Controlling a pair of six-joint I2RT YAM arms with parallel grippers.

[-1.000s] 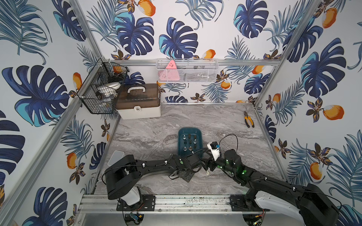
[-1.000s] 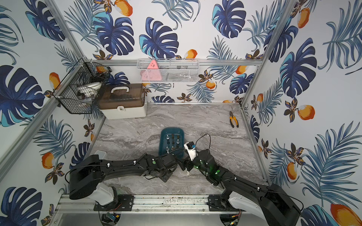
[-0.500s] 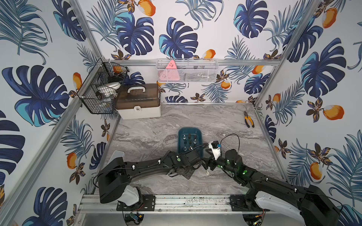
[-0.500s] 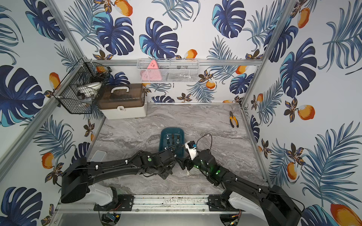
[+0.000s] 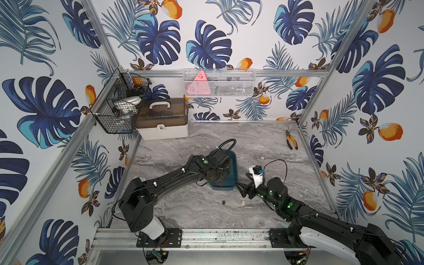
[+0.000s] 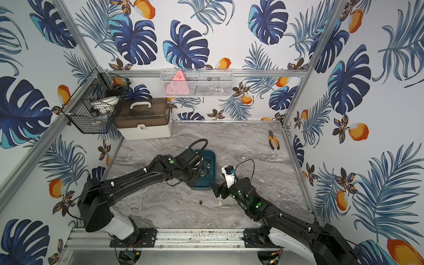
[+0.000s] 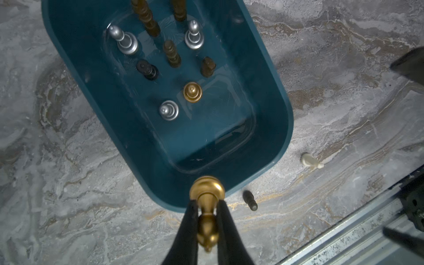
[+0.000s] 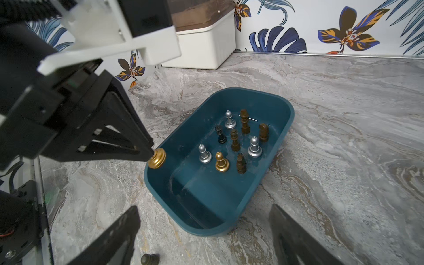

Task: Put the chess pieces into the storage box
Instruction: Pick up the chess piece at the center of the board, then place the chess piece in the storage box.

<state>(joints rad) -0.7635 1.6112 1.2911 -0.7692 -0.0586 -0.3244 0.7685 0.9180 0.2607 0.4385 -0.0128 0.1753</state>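
Observation:
The dark teal storage box [image 8: 289, 110] sits mid-table, seen in both top views [image 5: 232, 171] [image 6: 213, 160]. Several chess pieces [image 8: 234, 140] stand upright inside it: silver, golden and dark brown. My left gripper [image 7: 207, 203] is shut on a golden chess piece [image 7: 207, 190], held just over the box's near rim [image 7: 284, 107]. A dark chess piece [image 5: 223, 202] and a white one [image 5: 242, 202] lie on the table in front of the box. My right gripper [image 8: 204, 207] stands open and empty, well above the table by the box's near right corner.
A white case with a brown lid [image 5: 161, 119] stands at the back left beside a black wire basket [image 5: 119, 107]. Yellow-handled pliers [image 5: 291, 142] lie at the back right. A metal rail [image 5: 206, 237] runs along the front edge.
My left gripper has lifted away from the table's front and moved back to the box's near rim with the golden piece in it. The right gripper has barely moved.

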